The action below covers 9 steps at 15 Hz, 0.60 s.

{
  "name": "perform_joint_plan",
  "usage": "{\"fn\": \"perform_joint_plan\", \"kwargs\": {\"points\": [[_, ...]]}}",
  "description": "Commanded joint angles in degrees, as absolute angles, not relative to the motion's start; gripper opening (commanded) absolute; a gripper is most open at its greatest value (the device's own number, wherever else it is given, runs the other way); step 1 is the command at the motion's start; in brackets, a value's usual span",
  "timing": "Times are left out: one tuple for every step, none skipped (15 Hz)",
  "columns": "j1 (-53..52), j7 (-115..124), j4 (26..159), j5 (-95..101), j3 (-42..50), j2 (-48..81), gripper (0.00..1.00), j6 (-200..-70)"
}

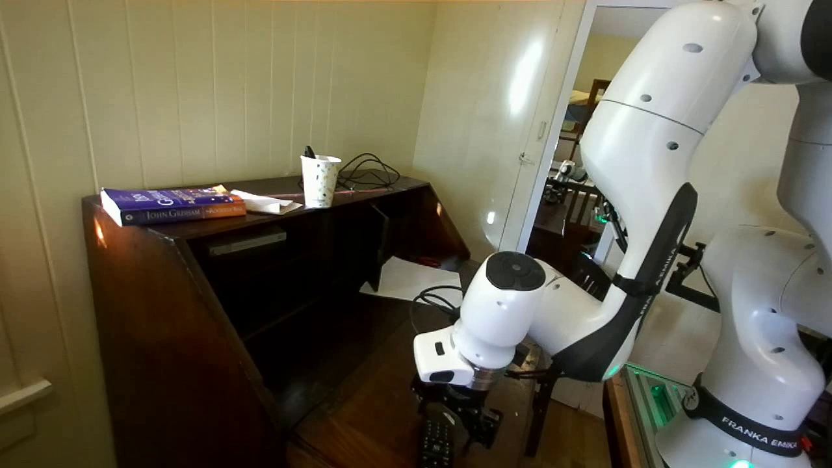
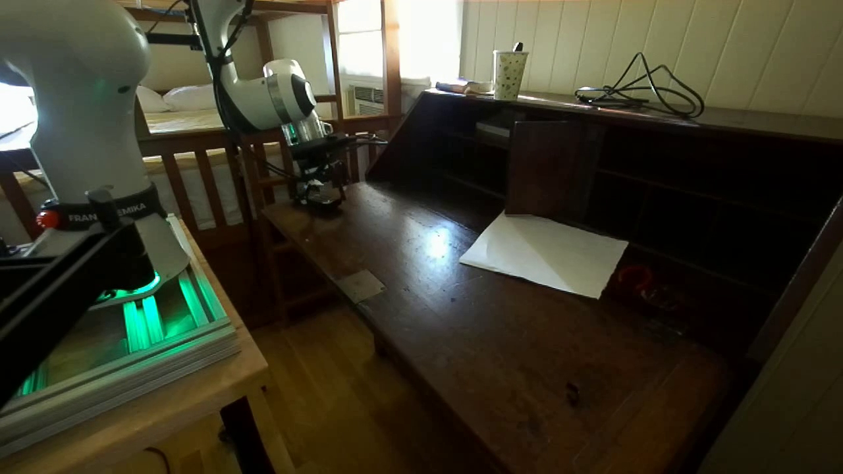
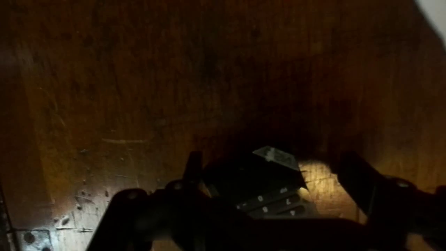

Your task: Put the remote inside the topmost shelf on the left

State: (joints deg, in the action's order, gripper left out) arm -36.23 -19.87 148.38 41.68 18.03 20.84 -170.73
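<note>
The gripper point(image 3: 271, 162) hangs spread over the black remote control point(image 3: 259, 188), which lies on the tabletop point(image 3: 167, 90); the wrist view shows more room on the right. Centre and turn to its slant before pinching the long sides.

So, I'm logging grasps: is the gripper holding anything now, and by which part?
Nothing is held: in the wrist view the gripper stands open, with lit desk showing between the remote and one finger.

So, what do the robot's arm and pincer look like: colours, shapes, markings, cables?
The arm has rounded white segments dotted with grey caps, a black lettered panel, black cables, and a black base band reading FRANKA EMIKA. The pincer is dark, with two fingers.
</note>
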Motion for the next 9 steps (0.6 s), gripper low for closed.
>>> {"fn": "perform_joint_plan", "kwargs": {"points": [[-34.3,-26.4,152.4,44.2,17.7,16.4,1.0,-169.6],[-35.1,-27.2,152.7,46.1,19.3,15.4,1.0,-168.9],[-36.1,-27.6,153.0,48.1,20.8,14.4,1.0,-167.8],[-36.3,-28.4,153.1,49.7,21.5,13.7,1.0,-167.0],[-36.3,-29.4,153.2,51.2,21.9,13.0,1.0,-166.6],[-36.0,-30.0,153.2,51.6,21.9,12.6,1.0,-166.3],[-35.7,-30.6,153.1,52.1,21.9,12.4,1.0,-166.8],[-35.4,-32.0,152.8,52.1,21.6,12.5,1.0,-167.0],[-34.9,-33.9,152.8,51.6,21.1,12.6,1.0,-167.4]]}}
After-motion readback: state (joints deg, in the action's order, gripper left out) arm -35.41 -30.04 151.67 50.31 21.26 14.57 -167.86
